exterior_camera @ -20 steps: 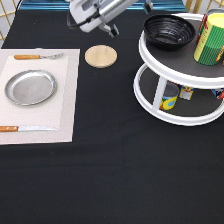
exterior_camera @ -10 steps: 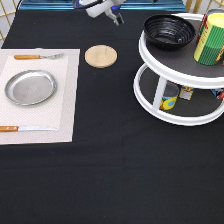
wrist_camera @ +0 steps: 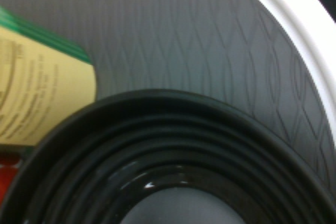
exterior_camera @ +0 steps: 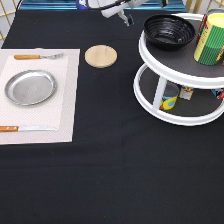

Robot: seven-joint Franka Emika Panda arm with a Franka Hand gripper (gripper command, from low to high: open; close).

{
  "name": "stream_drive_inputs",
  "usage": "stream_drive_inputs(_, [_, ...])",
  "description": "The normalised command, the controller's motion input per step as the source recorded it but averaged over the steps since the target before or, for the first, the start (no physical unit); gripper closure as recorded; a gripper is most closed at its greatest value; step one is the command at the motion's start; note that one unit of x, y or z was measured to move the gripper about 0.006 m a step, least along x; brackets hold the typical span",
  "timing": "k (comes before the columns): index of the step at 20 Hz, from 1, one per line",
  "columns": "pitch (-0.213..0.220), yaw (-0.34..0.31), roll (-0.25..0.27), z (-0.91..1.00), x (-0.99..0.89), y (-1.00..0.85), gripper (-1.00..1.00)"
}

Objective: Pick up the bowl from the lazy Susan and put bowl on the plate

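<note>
Right up close through my wrist view, the bowl (wrist_camera: 172,170) fills most of what I see: glossy black, ridged rings curling inward, sitting on the dark grey textured top shelf of the lazy Susan (wrist_camera: 217,50), with the white rim curving past and a yellow can (wrist_camera: 37,85) with a green band just beside the bowl. Pulling out to the exterior view, nearest the bottom lies a knife (exterior_camera: 27,128) on the pale placemat (exterior_camera: 70,100), then the plate (exterior_camera: 30,87), shiny silver and bare, then a fork (exterior_camera: 37,56) above it, all at the left. A wooden disc (exterior_camera: 100,55) sits just beside the mat on the black table (exterior_camera: 110,170). Over at the right stands the lazy Susan (exterior_camera: 150,95), small items on its lower shelf, and the bowl (exterior_camera: 169,31) on the upper tier next to the yellow can (exterior_camera: 210,37). Farthest back, my gripper (exterior_camera: 125,16) hangs at the top edge, just left of the bowl, not touching it; my fingers are spread.
</note>
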Motion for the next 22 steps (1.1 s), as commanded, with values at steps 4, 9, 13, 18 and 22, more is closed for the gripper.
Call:
stream_drive_inputs(4, [0.087,-0.199,-0.081,-0.18,-0.17,0.01,-1.0])
stream_drive_inputs(9, [0.024,-0.061,-0.121,-0.18,-0.28,0.28,-1.0])
stream_drive_inputs(13, [0.0,0.02,-0.116,-0.24,-0.28,0.35,-1.0])
stream_drive_inputs(18, [-0.042,0.021,-0.067,-0.31,-0.29,0.12,-1.0])
stream_drive_inputs(22, [-0.056,0.001,-0.016,-0.14,-0.2,-0.03,1.0])
